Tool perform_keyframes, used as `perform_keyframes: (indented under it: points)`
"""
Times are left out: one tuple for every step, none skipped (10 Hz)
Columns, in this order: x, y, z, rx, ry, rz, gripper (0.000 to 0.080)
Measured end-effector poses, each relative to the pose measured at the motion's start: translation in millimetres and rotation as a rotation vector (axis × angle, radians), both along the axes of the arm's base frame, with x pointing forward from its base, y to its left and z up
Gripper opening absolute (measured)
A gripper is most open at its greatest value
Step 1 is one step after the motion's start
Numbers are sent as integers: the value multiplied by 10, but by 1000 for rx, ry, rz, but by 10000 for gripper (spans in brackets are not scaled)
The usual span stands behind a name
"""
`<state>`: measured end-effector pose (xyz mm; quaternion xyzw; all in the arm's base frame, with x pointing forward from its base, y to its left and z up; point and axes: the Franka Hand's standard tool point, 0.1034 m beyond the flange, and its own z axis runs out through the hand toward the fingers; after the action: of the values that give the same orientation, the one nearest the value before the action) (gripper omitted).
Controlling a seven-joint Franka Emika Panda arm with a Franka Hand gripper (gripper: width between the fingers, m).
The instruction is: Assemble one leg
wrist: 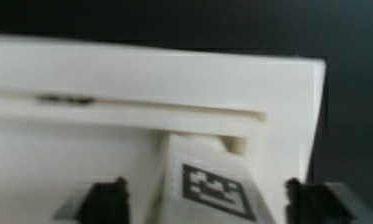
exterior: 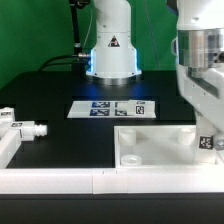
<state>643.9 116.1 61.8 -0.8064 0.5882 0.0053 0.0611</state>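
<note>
In the exterior view my gripper (exterior: 205, 120) hangs at the right, over the right corner of the large white panel (exterior: 150, 150). A leg (exterior: 208, 142), a white peg with a black-and-white tag, stands upright there under the gripper. In the wrist view this leg (wrist: 215, 185) rises from the panel (wrist: 94, 110) between my two dark fingers (wrist: 108, 200). A narrow gap shows on each side of it, so the gripper (wrist: 208, 203) looks open around the leg. Another leg (exterior: 28, 128) lies on the table at the exterior view's left.
The marker board (exterior: 112, 108) lies mid-table in front of the robot base (exterior: 110, 55). A further white part (exterior: 5, 116) sits at the far left edge. A white rail (exterior: 60, 180) runs along the front, joined to the panel's near side.
</note>
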Motion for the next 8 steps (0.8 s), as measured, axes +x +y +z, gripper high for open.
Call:
perform_keyframes:
  points:
    - [-29, 50, -2, -1, -1, 139, 531]
    - [-46, 89, -6, -5, -8, 234, 624]
    - [-36, 58, -8, -15, -16, 290, 642]
    - [-32, 40, -8, -23, -23, 351, 642]
    - [-30, 30, -8, -31, -28, 413, 648]
    - [-20, 0, 2, -52, -35, 537, 648]
    - [32, -45, 57, -90, -42, 748, 649]
    - [96, -54, 111, -110, -55, 837, 649]
